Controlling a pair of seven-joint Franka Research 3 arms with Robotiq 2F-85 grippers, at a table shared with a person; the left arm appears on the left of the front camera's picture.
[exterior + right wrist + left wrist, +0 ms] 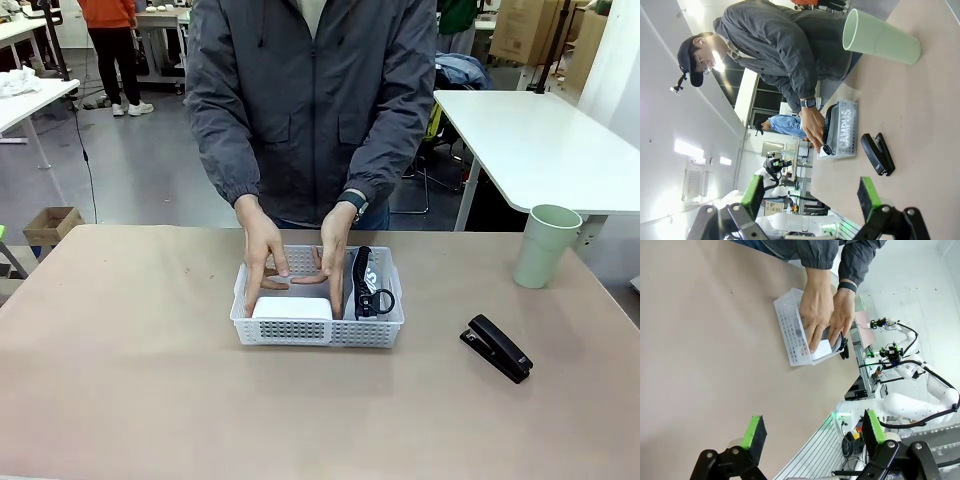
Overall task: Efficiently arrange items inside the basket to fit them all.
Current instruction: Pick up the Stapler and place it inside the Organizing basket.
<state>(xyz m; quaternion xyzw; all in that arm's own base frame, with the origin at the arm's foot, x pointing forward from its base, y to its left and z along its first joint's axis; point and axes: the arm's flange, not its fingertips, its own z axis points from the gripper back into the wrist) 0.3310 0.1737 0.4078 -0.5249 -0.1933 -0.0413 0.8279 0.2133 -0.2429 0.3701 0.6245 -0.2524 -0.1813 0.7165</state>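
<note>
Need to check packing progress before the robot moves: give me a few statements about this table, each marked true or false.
The black stapler lies inside the basket. False: it lies on the table, right of the basket.
The pale green cup stands upright on the table. True.
The person's hands are in the basket. True.
The white box sits beside the cup. False: it is in the basket.

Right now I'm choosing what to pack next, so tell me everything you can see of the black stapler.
The black stapler lies closed on its base on the tan table, outside the white basket, to the robot's right of it and slightly nearer the robot. It looks like glossy black plastic, long and low, set diagonally. Nothing touches it; the pale green cup stands apart, farther back.
</note>
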